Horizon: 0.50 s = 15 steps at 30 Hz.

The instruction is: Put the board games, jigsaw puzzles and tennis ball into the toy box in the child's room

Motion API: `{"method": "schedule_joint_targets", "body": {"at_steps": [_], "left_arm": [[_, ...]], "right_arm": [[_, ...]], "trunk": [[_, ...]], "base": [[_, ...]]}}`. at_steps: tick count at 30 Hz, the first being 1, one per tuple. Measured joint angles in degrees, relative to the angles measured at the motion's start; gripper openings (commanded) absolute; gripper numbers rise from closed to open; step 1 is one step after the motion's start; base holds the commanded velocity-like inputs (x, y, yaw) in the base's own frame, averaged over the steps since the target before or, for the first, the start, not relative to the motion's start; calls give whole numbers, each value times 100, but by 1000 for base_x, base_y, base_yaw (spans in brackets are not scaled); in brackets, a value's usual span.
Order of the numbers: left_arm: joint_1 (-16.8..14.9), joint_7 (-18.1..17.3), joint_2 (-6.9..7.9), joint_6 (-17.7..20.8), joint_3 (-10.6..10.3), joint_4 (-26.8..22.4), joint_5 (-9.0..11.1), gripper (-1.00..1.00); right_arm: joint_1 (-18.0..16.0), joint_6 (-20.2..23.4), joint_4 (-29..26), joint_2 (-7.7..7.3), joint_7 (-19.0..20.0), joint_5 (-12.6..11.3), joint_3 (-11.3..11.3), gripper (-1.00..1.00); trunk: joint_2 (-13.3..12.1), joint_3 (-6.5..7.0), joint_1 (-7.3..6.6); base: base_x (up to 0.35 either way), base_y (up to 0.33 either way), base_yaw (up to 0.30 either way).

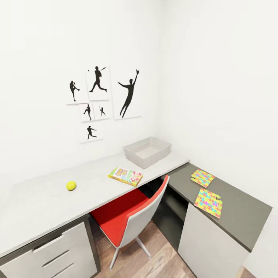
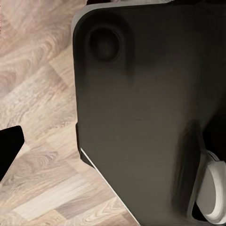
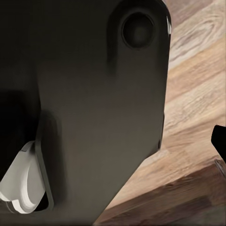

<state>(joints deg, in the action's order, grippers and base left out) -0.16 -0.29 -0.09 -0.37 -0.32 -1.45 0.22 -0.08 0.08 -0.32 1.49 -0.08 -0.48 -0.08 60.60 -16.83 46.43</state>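
Note:
The pale grey toy box [image 1: 136, 156] stands empty at the far end of the table [image 1: 42, 204], against the wall. A multicoloured board game [image 1: 125, 176] lies flat in front of it. The tennis ball [image 1: 71, 185] rests further left on the pale top. Two jigsaw puzzles [image 1: 202, 178] [image 1: 209, 202] lie on the lower dark grey wing [image 1: 243, 216]. The bed is out of view. In each wrist view a dark sliver at the picture's edge [image 2: 8, 151] [image 3: 219, 139] may be a fingertip; the jaws cannot be read.
A red-and-white swivel chair [image 1: 129, 216] is tucked under the table between the white drawer unit [image 1: 54, 255] and the wing. Baseball silhouette prints [image 1: 100, 96] hang on the wall. Both wrist views look down on my dark base [image 2: 141, 117] and wood floor [image 2: 37, 94].

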Motion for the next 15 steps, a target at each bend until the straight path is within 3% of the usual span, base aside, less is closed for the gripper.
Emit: {"method": "schedule_joint_targets", "body": {"at_steps": [15], "left_arm": [[0, 27, 7, -9, 1, -41, -1, 100]], "right_arm": [[0, -7, 0, -1, -3, 0, -7, 100]], "trunk": [[-602, 270, -330]], "base": [[0, 0, -264]]}}
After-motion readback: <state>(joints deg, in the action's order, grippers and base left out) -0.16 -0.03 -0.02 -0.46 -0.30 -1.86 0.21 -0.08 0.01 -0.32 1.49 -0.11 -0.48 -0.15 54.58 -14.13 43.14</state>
